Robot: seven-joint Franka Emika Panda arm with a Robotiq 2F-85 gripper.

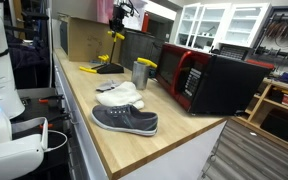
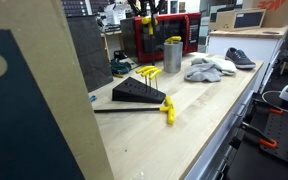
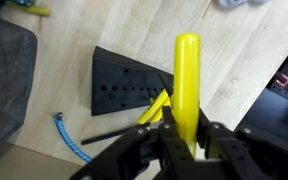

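My gripper [image 3: 184,132] is shut on a yellow tool handle [image 3: 187,80], which sticks out straight between the fingers. In the wrist view it hangs above a black wedge-shaped tool holder [image 3: 124,85] with rows of holes, where more yellow-handled tools [image 3: 156,108] rest. In an exterior view the gripper [image 1: 119,12] is high over the counter's far end, and the yellow tool [image 1: 116,36] hangs above the holder [image 1: 104,68]. The holder [image 2: 136,92] also shows with upright yellow tools [image 2: 149,72] and one yellow tool [image 2: 168,108] lying beside it.
On the wooden counter [image 1: 124,145] stand a metal cup [image 1: 140,73], a white cloth [image 1: 119,95], a grey shoe [image 1: 125,120] and a red-and-black microwave [image 1: 209,80]. A cardboard box [image 1: 84,38] sits at the back. A blue cable [image 3: 69,140] lies near the holder.
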